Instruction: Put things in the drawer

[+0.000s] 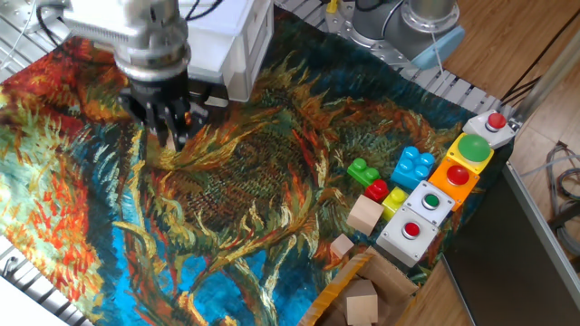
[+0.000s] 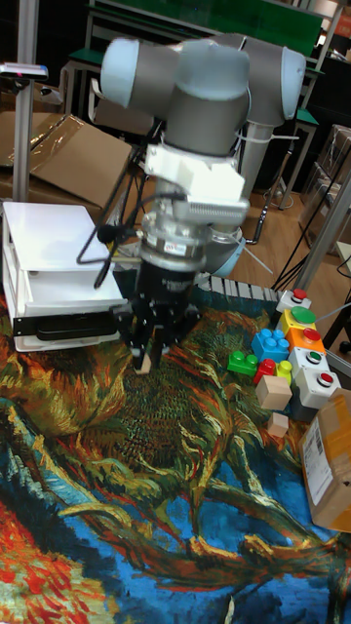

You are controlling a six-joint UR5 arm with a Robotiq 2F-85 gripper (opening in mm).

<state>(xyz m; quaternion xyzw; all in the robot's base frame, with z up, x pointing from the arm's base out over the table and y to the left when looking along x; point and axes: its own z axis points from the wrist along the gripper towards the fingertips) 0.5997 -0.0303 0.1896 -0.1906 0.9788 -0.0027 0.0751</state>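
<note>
I can see a small pale wooden cube (image 2: 144, 365) pinched at the tip of the gripper (image 2: 148, 353), hanging well above the painted cloth (image 1: 272, 181). In the fixed view the cube is too small and blurred to pick out, but the tall view shows a tan block between the fingertips, so I read the pincer as clenched on it.

The gripper sits just right of the white plastic box (image 2: 54, 258) at the far left of the table. The box's drawer (image 2: 68, 330) shows as a dark slot low on the box, seemingly pulled out a little toward the gripper; I cannot tell how wide it stands, nor whether anything lies inside.

So I judge the task midway: the cube is picked up and carried close to the drawer, but not yet over it or released.

Well apart, near the right edge, remain a larger wooden block (image 1: 364, 215), another small cube (image 1: 341, 245), toy bricks (image 1: 412, 167) and the button boxes (image 1: 426, 213), with a cardboard box (image 1: 358, 294) at the near edge.
</note>
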